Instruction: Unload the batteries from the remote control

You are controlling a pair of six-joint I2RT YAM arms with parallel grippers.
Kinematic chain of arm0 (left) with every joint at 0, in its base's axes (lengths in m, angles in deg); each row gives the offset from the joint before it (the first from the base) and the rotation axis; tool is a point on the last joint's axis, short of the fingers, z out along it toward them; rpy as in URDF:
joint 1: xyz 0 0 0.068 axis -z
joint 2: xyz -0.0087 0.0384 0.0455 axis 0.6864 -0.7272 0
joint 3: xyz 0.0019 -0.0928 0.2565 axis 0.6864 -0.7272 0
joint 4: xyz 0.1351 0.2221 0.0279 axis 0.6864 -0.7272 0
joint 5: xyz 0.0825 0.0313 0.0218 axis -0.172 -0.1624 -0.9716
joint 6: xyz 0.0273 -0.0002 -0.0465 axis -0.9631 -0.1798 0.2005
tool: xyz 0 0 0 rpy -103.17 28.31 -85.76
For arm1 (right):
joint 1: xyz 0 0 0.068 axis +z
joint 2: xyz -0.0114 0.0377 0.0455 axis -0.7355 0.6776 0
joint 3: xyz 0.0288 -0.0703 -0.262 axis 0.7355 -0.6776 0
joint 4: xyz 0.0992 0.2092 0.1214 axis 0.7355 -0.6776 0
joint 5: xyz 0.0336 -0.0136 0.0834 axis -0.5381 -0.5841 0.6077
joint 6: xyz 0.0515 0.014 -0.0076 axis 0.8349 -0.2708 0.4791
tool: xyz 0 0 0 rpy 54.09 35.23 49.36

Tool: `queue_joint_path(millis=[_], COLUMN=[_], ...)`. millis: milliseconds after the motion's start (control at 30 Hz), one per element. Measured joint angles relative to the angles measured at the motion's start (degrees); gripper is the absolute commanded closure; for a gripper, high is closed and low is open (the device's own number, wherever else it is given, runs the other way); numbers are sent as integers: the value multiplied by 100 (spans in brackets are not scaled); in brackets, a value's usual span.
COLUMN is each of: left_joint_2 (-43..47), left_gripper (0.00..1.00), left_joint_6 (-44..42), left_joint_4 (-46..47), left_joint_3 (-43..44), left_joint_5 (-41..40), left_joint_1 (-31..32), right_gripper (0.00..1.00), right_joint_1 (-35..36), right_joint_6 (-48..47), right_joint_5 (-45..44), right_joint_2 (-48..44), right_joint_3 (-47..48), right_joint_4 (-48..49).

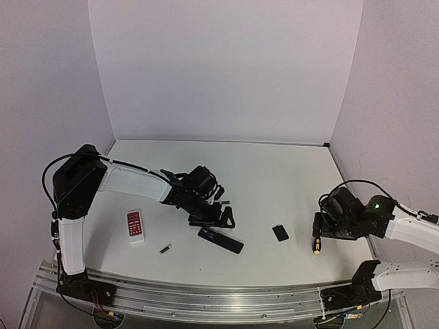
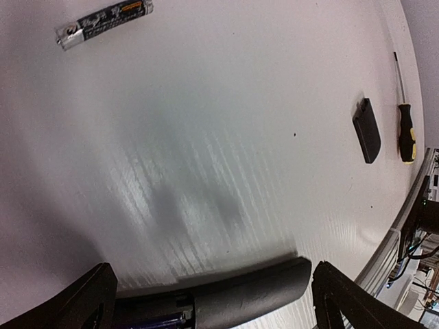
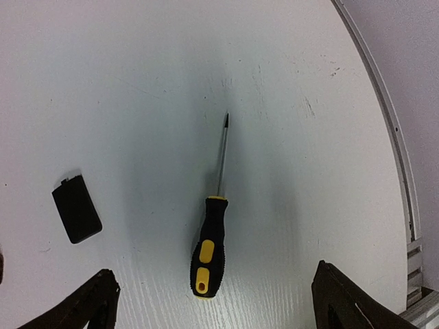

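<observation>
A long black remote control point(image 1: 221, 240) lies near the table's middle. In the left wrist view the black remote control point(image 2: 233, 289) lies across the gap between my fingers, and a bluish battery point(image 2: 156, 321) shows in its open compartment. My left gripper point(image 1: 214, 219) hangs open just above it, holding nothing. One loose battery point(image 1: 165, 248) lies on the table to the left; in the left wrist view another battery point(image 2: 103, 22) shows at the top left. My right gripper point(image 1: 320, 226) stands open over the screwdriver point(image 3: 208, 255), not touching it.
A white remote with a red face point(image 1: 135, 226) lies left of the black one. The small flat black cover point(image 1: 280, 233) rests between the arms, and this cover point(image 3: 76, 208) lies left of the yellow-and-black screwdriver point(image 1: 317, 245). The table's metal rail point(image 1: 226, 298) runs along the near edge.
</observation>
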Motion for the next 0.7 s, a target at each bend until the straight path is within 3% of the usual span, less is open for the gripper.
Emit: queue_joint_path(millis=[200,500,700], left_joint_2=[391,409,775], left_gripper=[0,0,0], left_joint_6=[112,139,228], left_joint_4=[110,176,-116], left_joint_3=[-561,-581,-555], left_joint_5=[8,-58,-699], left_joint_1=[7,7,18], right_gripper=[7,7,9], right_joint_1=[0,-18,-382], right_joint_6=[-1,-48,118], right_joint_5=[-10,-48,236], right_joint_2=[3,164,630], right_joint_3=[0,2,2], right_joint_4=[-15,-41,-62])
